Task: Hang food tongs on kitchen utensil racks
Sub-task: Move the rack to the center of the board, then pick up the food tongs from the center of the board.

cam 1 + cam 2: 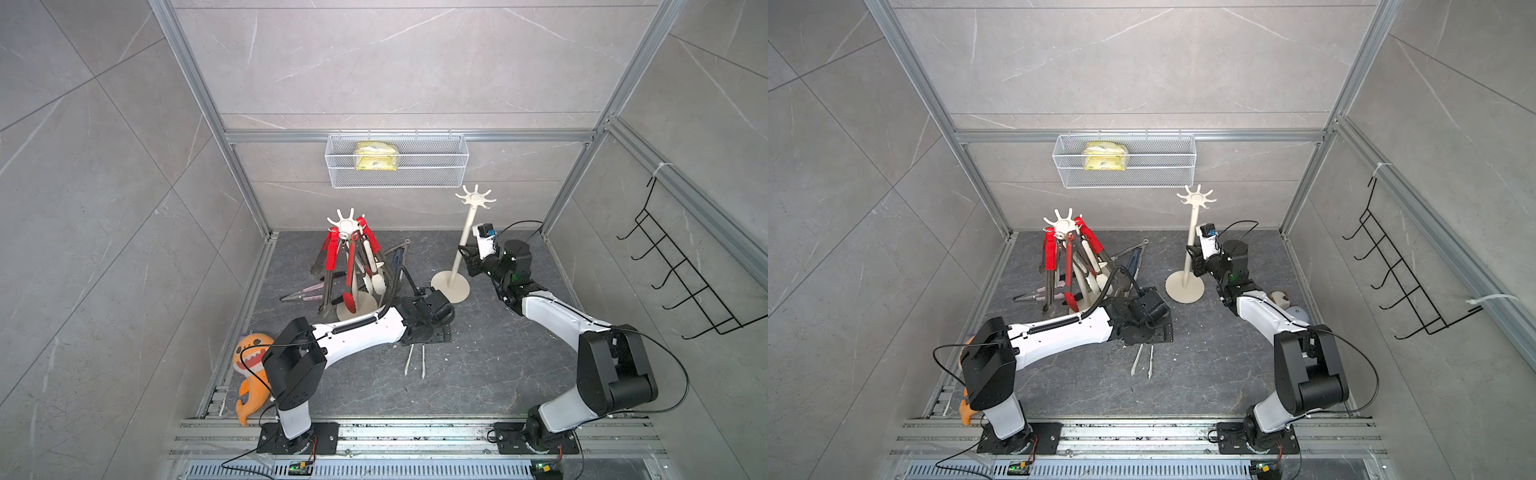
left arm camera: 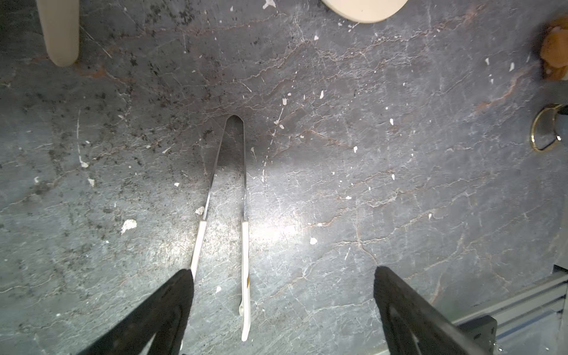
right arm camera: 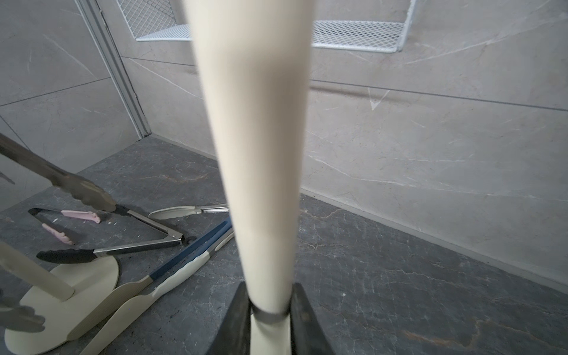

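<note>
Slim steel food tongs with cream tips [image 1: 415, 360] [image 1: 1143, 360] [image 2: 244, 246] lie loose on the dark floor. My left gripper [image 2: 282, 285] hangs open just above them; one arm lies between its fingers [image 2: 181, 298] and the other runs under a fingertip. My right gripper [image 3: 270, 307] is shut on the pole [image 3: 255, 153] of the bare cream utensil rack [image 1: 475, 198] [image 1: 1196, 198]. The other utensil rack [image 1: 346, 225] [image 1: 1064, 225] carries several hanging tongs, some red [image 1: 332, 253]. Pink-tipped [image 3: 80, 216], black-tipped [image 3: 66, 256] and blue-grey [image 3: 190, 255] tongs lie by its base.
A white wire basket [image 1: 440, 166] with a yellow pack hangs on the back wall. A black wire hook rack [image 1: 681, 282] sticks out of the right wall. An orange plush toy [image 1: 249, 365] lies at the left floor edge. Aluminium rails [image 1: 415, 432] cross the front.
</note>
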